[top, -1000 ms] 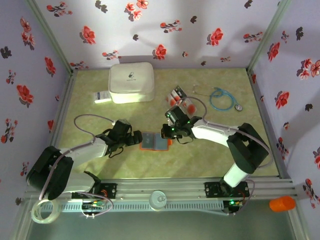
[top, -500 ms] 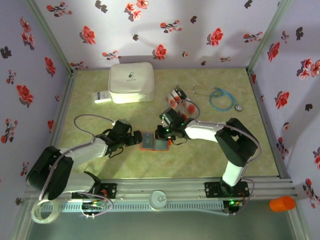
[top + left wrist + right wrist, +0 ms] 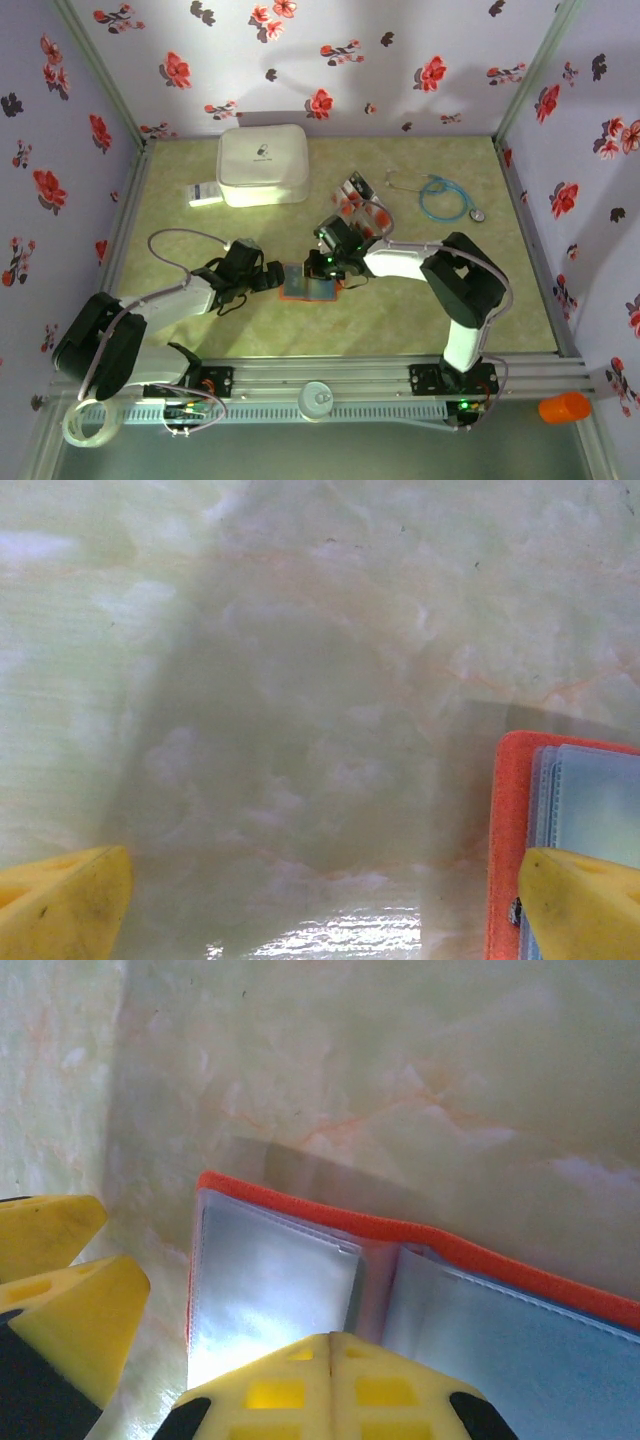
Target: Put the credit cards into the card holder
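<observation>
Right arm farther left, over card holder (right edge hidden).

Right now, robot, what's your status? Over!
Left gripper open, one finger at card holder edge. Right gripper shut, over its sleeves. Credit cards piled beyond, none visibly in.

- Walls: pale lilac, red and dark flower print.
- Table top: pale green marbled, glossy.
- Corner posts: grey metal.
- Front rail: slotted aluminium.

The card holder is orange-red, bluish-grey inside — the table marbled pale green.
</observation>
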Controlling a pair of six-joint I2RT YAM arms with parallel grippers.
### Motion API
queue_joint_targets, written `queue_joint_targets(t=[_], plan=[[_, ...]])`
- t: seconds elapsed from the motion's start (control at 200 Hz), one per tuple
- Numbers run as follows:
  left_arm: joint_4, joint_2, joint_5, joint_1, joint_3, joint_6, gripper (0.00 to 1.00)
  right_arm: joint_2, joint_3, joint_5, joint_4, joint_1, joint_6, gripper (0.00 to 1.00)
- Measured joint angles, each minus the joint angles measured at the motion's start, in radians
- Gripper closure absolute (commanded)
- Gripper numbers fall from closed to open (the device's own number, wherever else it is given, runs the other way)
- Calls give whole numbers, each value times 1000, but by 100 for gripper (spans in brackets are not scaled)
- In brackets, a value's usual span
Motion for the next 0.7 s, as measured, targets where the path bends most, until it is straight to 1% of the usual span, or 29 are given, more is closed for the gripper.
queue_joint_targets(t=[0.185,0.51,0.7], plan=[[0,0,0,0,0,0,1,36,6,-11,16,3,1,100],[0,-16,1,0,0,0,0,45,6,-19,43,3,19,100],[0,-17,3,-16,0,0,0,52,6,-23,53,3,26,100]])
